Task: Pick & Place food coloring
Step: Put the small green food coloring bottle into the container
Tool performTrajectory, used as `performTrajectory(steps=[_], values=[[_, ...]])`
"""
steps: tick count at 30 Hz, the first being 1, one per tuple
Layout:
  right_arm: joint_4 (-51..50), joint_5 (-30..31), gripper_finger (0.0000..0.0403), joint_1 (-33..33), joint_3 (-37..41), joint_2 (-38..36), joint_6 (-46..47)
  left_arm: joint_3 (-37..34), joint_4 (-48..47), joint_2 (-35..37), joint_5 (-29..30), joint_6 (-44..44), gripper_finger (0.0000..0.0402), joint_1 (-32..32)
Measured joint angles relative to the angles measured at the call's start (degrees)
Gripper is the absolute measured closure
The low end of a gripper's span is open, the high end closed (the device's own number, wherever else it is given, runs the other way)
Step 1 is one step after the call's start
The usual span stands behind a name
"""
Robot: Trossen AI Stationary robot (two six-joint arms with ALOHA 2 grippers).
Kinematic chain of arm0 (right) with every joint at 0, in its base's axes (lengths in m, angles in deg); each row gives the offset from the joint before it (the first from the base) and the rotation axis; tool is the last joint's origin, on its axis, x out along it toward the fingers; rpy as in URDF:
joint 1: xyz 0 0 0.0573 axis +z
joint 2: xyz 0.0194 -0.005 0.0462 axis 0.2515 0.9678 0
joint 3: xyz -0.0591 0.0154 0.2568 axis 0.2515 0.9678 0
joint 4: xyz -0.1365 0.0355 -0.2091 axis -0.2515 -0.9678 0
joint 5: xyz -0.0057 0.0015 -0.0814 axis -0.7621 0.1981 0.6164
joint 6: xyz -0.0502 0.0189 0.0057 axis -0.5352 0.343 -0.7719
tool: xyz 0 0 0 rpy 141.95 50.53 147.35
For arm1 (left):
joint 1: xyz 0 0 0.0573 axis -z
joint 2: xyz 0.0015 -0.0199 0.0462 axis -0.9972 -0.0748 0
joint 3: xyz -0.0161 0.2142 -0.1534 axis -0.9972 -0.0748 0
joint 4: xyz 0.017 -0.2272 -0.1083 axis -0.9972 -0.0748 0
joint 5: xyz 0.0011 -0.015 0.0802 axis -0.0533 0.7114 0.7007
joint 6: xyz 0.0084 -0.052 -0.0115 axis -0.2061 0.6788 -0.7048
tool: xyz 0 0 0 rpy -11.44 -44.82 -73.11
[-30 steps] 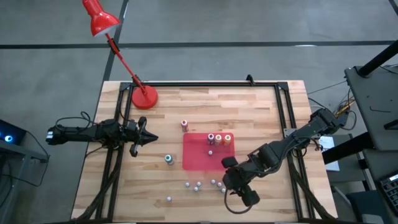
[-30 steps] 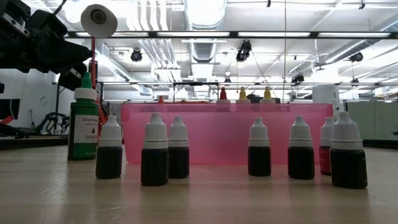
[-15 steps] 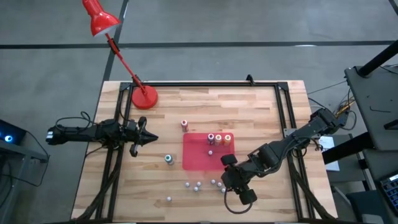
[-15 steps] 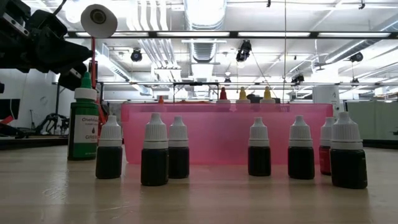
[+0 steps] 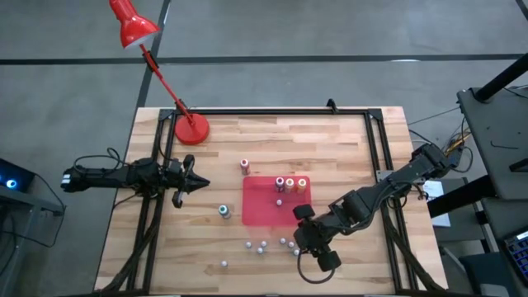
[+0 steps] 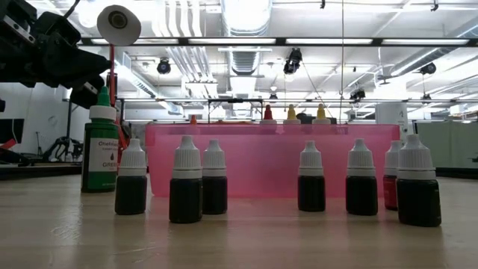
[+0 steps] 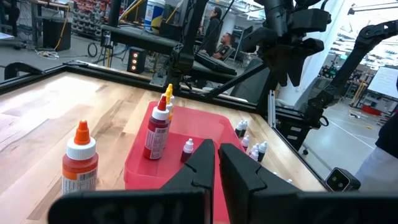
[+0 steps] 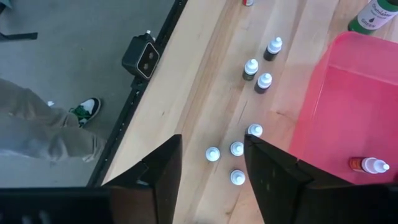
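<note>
A: High view, from the left: the left pincer [image 5: 200, 183] hovers pressed together over the bench [image 5: 346, 140].
B: And the food coloring [image 5: 290, 184]?
A: Four bottles stand in the red tray [image 5: 260, 210]. The right pincer [image 5: 299, 233] hangs spread above small dropper bottles [image 5: 262, 245] beside it.

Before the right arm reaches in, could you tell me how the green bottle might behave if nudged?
The green bottle stands tall and narrow, so it would probably tip rather than slide. It looks like light plastic. Its round body would likely roll once down.
</note>
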Motion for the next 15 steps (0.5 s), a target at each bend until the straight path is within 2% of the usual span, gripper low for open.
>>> performTrajectory(steps=[15], values=[[0.9, 0.0, 0.0247, -0.1, 0.0, 0.0, -0.3, 0.0, 0.0, 0.0, 0.0, 0.0, 0.0402, 0.0]])
